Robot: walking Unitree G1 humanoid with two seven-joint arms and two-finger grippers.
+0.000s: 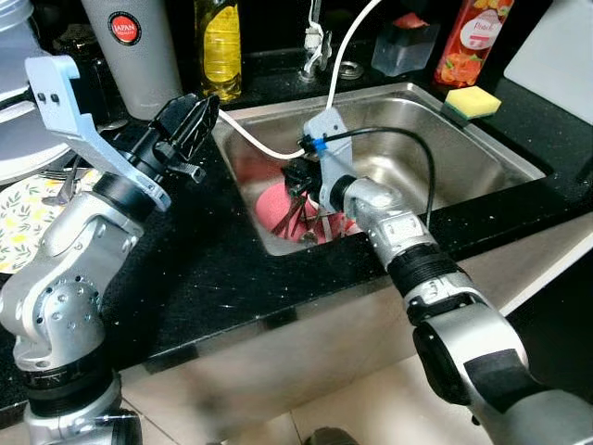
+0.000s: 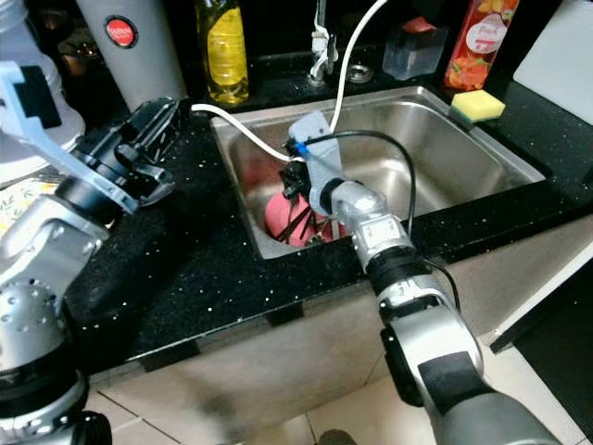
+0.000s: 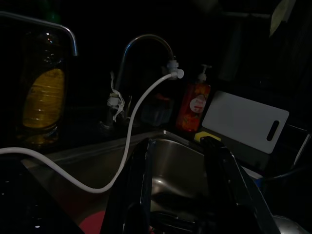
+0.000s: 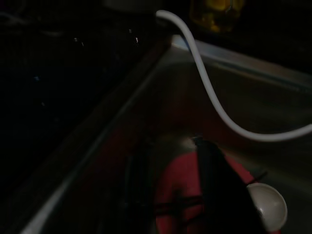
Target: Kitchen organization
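Note:
A pink-red bowl-like dish (image 1: 271,209) lies at the near left of the steel sink (image 1: 454,162), with thin dark strands across it and a white round spoon head (image 4: 267,207) beside it. My right gripper (image 1: 302,206) reaches down into the sink right over the dish. Its fingers (image 4: 214,185) stand apart, open, with the dish's red surface between them; I cannot tell whether they touch it. My left gripper (image 1: 197,125) hovers open above the black counter at the sink's back left corner, pointing toward the tap (image 3: 146,41).
A white hose (image 1: 269,146) runs from the tap across the sink's left rim. A yellow oil bottle (image 1: 220,46), grey canister (image 1: 134,51), red soap bottle (image 1: 473,37), sponge (image 1: 471,102) and white cutting board (image 1: 556,46) line the back. A patterned plate (image 1: 23,218) sits far left.

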